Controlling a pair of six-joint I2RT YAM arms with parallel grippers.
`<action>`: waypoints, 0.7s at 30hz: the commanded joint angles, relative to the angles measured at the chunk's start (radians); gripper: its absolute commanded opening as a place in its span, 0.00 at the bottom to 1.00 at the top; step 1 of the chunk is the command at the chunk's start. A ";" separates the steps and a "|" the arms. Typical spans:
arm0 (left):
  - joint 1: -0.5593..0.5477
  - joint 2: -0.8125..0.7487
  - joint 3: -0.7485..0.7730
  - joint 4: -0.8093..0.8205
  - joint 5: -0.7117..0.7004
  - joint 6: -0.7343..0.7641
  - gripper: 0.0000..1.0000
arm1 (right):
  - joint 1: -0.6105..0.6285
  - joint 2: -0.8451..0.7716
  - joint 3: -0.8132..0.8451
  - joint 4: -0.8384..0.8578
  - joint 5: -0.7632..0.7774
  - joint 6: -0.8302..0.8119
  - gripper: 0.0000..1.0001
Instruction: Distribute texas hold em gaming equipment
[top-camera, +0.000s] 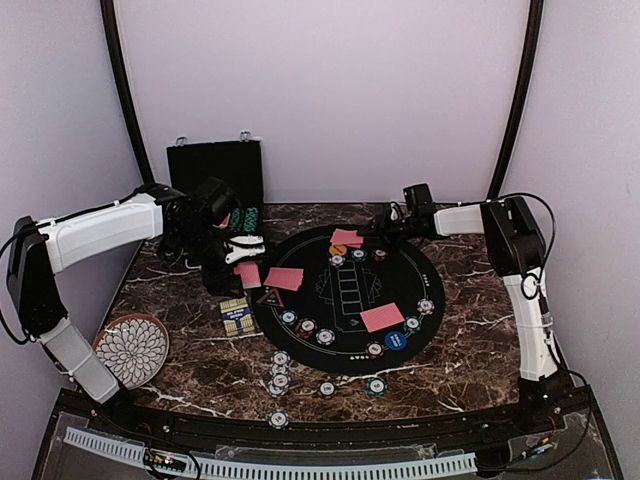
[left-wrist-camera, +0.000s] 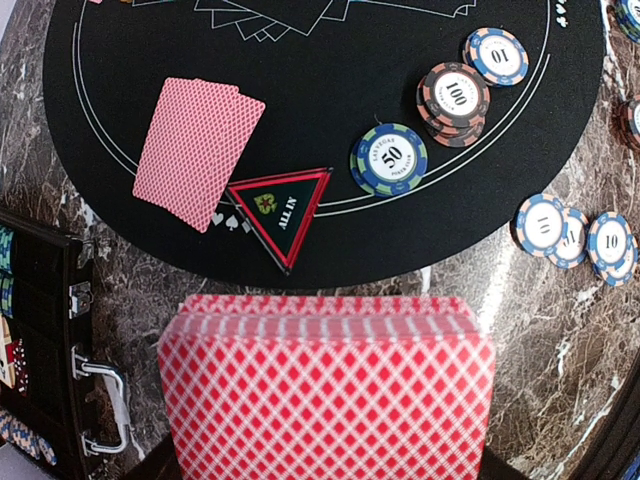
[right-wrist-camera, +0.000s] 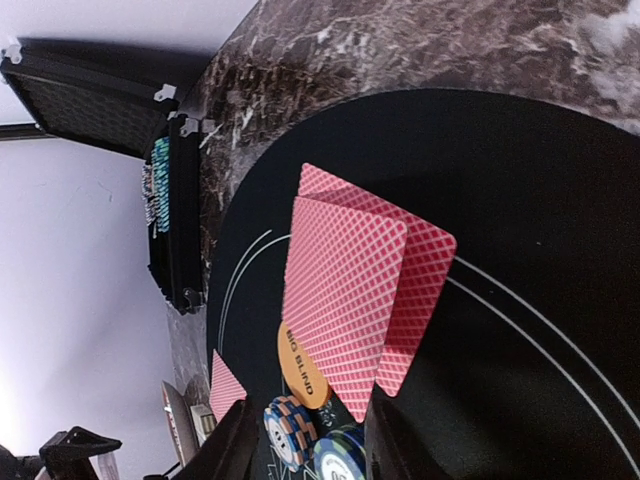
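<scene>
Marble table (top-camera: 470, 330) with round black mat (top-camera: 350, 295) near its centre. Hinged case (top-camera: 215, 170) stands open at the far-left corner; flower-patterned plate (top-camera: 131, 350) sits by the near-left edge.

Left gripper (top-camera: 235, 250), over the mat's left rim, clamps a red-backed deck (left-wrist-camera: 328, 395); beyond it lie a dealt card pair (left-wrist-camera: 197, 152) touching the triangle marker (left-wrist-camera: 281, 208), and the 50 chip (left-wrist-camera: 389, 159).

Right gripper (right-wrist-camera: 305, 450), at the mat's far edge, shows fingers (right-wrist-camera: 232, 445) spread, holding nothing, before another card pair (right-wrist-camera: 360, 300) overlapping an orange button (right-wrist-camera: 300, 365).

Loose chips (top-camera: 279, 372) crowd the near edge; bare marble lies right.
</scene>
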 joint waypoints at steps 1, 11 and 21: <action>0.005 -0.037 -0.010 -0.005 0.007 0.006 0.00 | -0.004 -0.074 0.027 -0.079 0.064 -0.077 0.41; 0.005 -0.042 -0.008 -0.002 0.009 0.005 0.00 | 0.006 -0.218 0.028 -0.223 0.157 -0.191 0.78; 0.006 -0.050 -0.010 0.005 0.008 0.006 0.00 | 0.026 -0.574 -0.382 0.018 0.357 -0.030 0.99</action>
